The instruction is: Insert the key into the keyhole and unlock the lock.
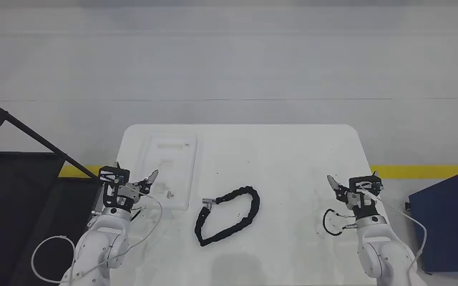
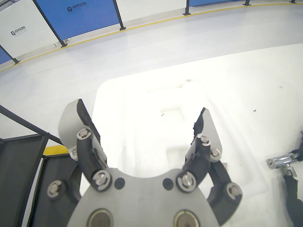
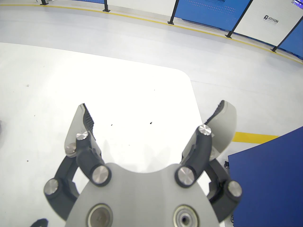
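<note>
My left gripper (image 2: 142, 114) hangs with ribbed black pads (image 2: 88, 121) spread apart over a shallow white tray (image 1: 170, 159) at the desk's (image 1: 300, 157) left. My right gripper (image 3: 151, 109) is spread too, at the right edge. The lock (image 1: 227, 214), a black sleeved loop with a shiny metal cylinder, lies mid-desk. A tiny pale object (image 1: 169, 193) in the tray may be the key, but it is too small to tell. The fence panels (image 2: 78, 12) carry print.

**Three cameras, one counter**

I am looking straight down on the white counter (image 1: 300, 164) from high overhead. The wrist cameras are sitting close behind the left pincer (image 2: 141, 106) and the right pincer (image 3: 151, 105), facing outward across that same counter's far corners.
</note>
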Controlling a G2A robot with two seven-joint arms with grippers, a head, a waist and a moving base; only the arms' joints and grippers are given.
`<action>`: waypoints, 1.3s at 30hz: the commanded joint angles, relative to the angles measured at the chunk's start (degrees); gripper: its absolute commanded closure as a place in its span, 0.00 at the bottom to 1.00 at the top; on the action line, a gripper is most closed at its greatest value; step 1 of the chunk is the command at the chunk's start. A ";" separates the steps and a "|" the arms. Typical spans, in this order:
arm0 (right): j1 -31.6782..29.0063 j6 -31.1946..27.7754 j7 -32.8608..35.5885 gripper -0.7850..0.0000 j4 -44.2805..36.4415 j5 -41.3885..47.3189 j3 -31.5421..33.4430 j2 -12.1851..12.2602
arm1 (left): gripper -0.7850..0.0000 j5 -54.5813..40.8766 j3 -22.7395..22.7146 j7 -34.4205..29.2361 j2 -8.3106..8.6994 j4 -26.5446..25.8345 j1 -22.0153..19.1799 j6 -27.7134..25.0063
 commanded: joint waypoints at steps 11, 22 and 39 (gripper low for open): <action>0.00 0.00 0.00 0.00 0.00 0.00 0.00 0.00 | 0.00 1.43 -0.34 0.27 0.07 -0.29 -0.21 0.18; 0.00 0.00 0.00 0.00 0.00 0.00 0.00 0.00 | 0.00 13.49 -3.66 -7.32 1.25 -8.62 -1.16 -9.24; 0.00 0.00 0.00 0.00 0.00 0.00 0.00 0.00 | 0.00 -17.86 -7.08 -40.22 2.07 -19.14 -0.82 -25.18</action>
